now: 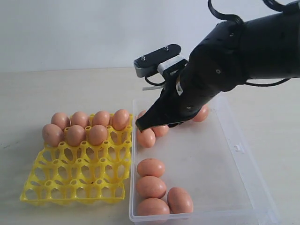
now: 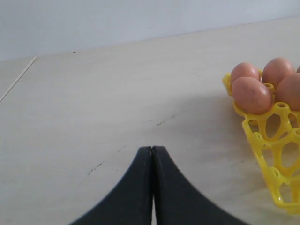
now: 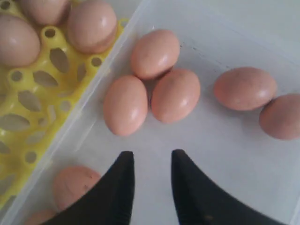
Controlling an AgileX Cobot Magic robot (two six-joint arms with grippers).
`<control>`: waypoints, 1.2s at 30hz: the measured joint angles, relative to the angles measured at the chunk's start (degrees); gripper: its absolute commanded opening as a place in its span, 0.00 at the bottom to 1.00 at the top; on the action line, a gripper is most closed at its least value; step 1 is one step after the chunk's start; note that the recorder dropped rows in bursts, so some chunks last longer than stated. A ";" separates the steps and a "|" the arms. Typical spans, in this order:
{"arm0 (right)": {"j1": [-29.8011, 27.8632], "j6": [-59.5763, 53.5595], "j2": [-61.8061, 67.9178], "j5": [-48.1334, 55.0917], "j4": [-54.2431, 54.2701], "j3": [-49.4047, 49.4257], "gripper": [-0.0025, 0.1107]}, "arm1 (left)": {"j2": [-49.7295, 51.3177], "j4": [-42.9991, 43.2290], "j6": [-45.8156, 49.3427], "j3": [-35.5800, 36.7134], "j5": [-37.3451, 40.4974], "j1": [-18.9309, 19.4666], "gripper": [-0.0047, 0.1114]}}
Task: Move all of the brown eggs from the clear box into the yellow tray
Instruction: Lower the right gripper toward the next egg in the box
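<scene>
**Right hand** (image 3: 151,154): raised above the clear box (image 1: 211,159), its two black fingers parted with nothing between them.

**Ahead of the right hand:** three brown eggs (image 3: 175,95) lie directly in front of the fingertips. They touch one another in a cluster near the box wall. Two more eggs, touching each other, lie ahead of the hand and off to one side of that cluster.

**Behind the right hand:** a group of four eggs (image 1: 151,186) lies together at the other end of the box, along the same wall and well apart from the hand.

**Count in the box:** nine eggs. In the exterior view the arm hides some of them.

**Yellow tray** (image 1: 70,197): stands just past the box wall beside the right hand and carries seven eggs. Four sit in a row along the edge farthest from the exterior camera and three in the next row.

**Left hand** (image 2: 152,149): fingers pressed together and holding nothing, over the surface (image 2: 93,117). One corner of the tray, with its eggs, lies ahead of it and off to one side.
</scene>
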 measured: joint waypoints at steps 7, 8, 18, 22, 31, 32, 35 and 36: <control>-2.68 9.48 7.33 -9.18 -2.15 0.00 0.46 | 0.00 0.00 0.00 0.00 0.00 0.00 0.04; -3.19 11.18 7.69 -9.99 -3.29 0.00 0.46 | 0.00 0.00 0.00 0.00 0.00 0.00 0.04; -5.41 16.49 13.08 -14.90 -6.04 -3.25 0.46 | 0.00 0.00 0.00 0.00 0.00 0.00 0.04; -5.41 16.72 15.90 -13.14 -6.19 -6.74 0.46 | 0.00 0.00 0.00 0.00 0.00 0.00 0.04; -5.41 16.72 20.87 -6.35 -6.63 -13.50 0.49 | 0.00 0.00 0.00 0.00 0.00 0.00 0.04; -5.41 16.72 21.46 -6.10 -6.63 -13.89 0.49 | 0.00 0.00 0.00 0.00 0.00 0.00 0.04; -5.57 16.72 22.41 -5.72 -6.63 -14.71 0.49 | 0.00 0.00 0.00 0.00 0.00 0.00 0.04; -5.55 16.72 22.80 -5.63 -6.46 -15.01 0.49 | 0.00 0.00 0.00 0.00 0.00 0.00 0.04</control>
